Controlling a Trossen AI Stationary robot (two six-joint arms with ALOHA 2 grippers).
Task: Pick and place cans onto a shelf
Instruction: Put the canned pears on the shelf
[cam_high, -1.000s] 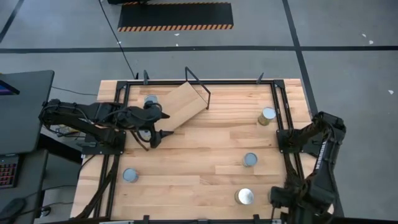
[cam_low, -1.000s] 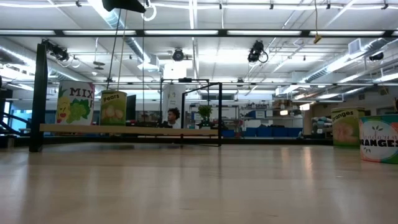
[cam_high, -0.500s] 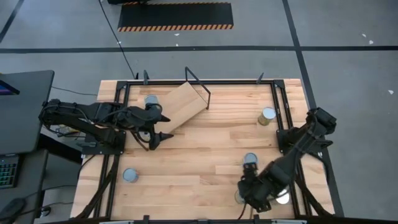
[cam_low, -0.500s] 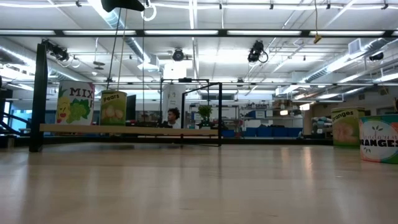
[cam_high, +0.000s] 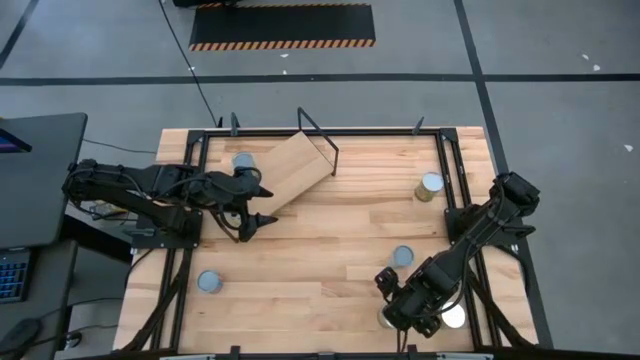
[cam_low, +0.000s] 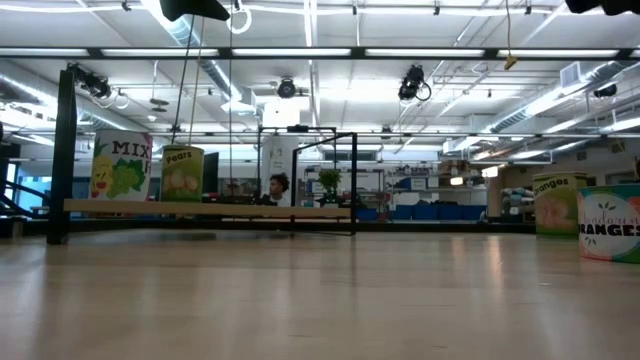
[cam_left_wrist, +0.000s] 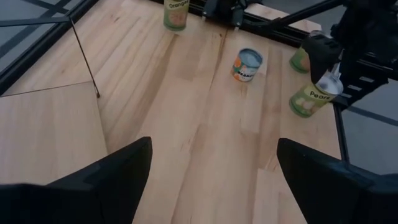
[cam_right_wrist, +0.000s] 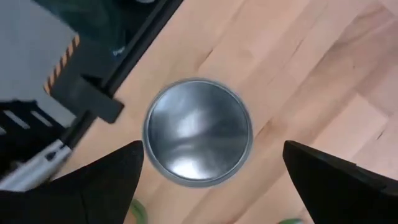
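Big slatted table first: the shelf sits skewed at the far edge, board angled with its wire frame sticking up, and one can already stands just beside it on the left. The rest of the cans are scattered: one near the left front, one by the right rail, one mid-right, and two at the right front, the left one of which the right arm is going for. The right gripper hangs straight over that can's shiny lid with fingers spread wide, nothing held; from its wrist camera the lid sits between the two fingers. The left gripper waits by the shelf's near corner, also spread open and empty. My worry: this can sits a little way in from the table's front edge and the black rail, but if the descent is a bit off, a finger could land on the lid or clip the rail and tip it off the table.
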